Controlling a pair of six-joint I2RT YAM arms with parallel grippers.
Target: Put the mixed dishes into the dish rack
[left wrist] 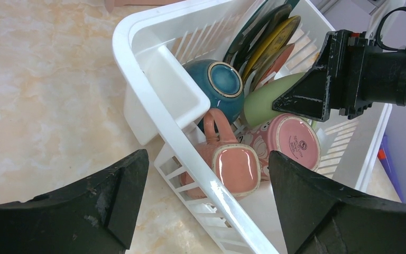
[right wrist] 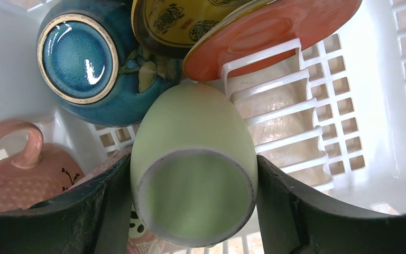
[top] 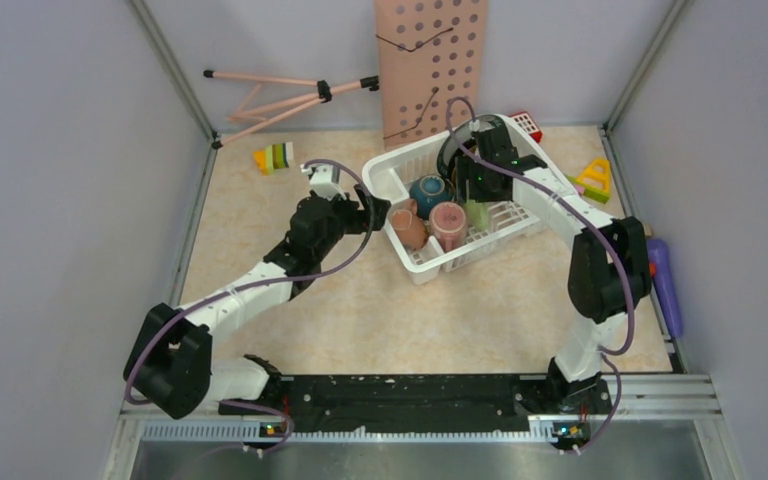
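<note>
Wedging the light green mug (right wrist: 193,159) against the teal bowl (right wrist: 84,58) in the dish rack (left wrist: 137,13), at the bench's back just right of the middle, my right jaws flank it. They grip it. My left jaws wait wide, empty.

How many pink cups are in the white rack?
2. The cup with a handle lies by the rack wall; the second cup lies beside it, next to the green mug. More may be hidden.

dish rack (top: 422,262), toy blocks (top: 274,157) on table (top: 390,320)
</note>
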